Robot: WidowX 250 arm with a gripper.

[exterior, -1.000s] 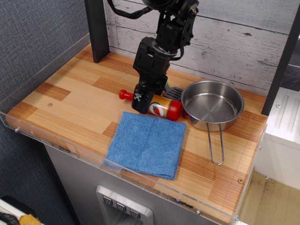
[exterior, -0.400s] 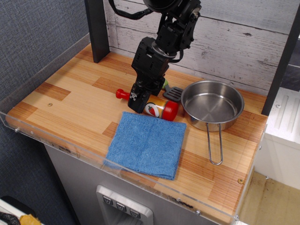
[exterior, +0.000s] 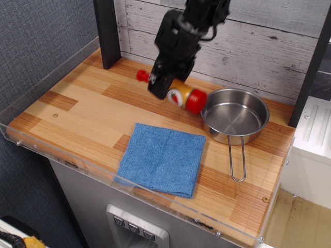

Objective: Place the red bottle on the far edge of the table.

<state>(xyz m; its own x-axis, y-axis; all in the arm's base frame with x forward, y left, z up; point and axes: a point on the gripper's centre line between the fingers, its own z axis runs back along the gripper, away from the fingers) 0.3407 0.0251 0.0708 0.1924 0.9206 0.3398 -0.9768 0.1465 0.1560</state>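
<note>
Red bottle (exterior: 182, 96), clamped sideways in our gripper (exterior: 166, 89), has lifted off the table (exterior: 77, 108); its far edge lies close.

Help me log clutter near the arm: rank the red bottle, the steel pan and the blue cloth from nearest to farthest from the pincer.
1. Red bottle: held in the pincer.
2. Steel pan: to its right in the image, beside the bottle's base.
3. Blue cloth: below in the image, toward the table's near edge.

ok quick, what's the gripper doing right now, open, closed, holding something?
Gripper: closed on the red bottle, holding it on its side, apparently above the table.
</note>
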